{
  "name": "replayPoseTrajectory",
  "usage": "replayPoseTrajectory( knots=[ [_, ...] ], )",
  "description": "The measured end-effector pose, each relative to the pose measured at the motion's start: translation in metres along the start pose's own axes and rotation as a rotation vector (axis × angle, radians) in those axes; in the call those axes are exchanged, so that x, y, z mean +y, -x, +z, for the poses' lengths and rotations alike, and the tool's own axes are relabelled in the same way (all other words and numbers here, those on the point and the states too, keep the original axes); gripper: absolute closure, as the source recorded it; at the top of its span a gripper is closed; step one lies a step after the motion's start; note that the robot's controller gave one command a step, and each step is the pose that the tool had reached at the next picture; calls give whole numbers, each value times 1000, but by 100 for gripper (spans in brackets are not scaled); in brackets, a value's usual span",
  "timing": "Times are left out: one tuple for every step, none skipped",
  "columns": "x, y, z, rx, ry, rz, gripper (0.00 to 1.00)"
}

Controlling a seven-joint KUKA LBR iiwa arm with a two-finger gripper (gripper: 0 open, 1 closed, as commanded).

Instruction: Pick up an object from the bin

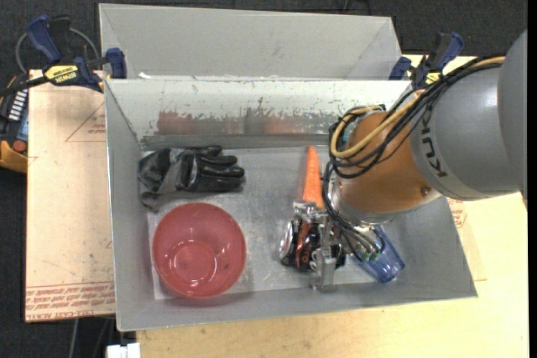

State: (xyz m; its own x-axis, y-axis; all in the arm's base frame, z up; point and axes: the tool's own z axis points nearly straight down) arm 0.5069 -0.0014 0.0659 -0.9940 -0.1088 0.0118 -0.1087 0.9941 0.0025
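Much of the blue object lies hidden behind the hand.

Materials check: mostly matt, some plastic sheen.
Bin: dull grey metal, back wall scuffed. Left of gripper: pink bowl smooth plastic, black glove matt, cloth-like. Behind it: orange piece, smooth plastic. Right: blue item, glossy plastic.

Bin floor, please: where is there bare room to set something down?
Bare floor lies in the middle, between the glove and bowl on the left and the orange stick, and along the back wall. The front right, around the gripper and blue thing, is crowded.
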Motion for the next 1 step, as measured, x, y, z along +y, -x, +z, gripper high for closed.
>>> replayPoseTrajectory(
  knots=[
    [-3, 5, -77, -18, -1, -24, 0]
  ],
)
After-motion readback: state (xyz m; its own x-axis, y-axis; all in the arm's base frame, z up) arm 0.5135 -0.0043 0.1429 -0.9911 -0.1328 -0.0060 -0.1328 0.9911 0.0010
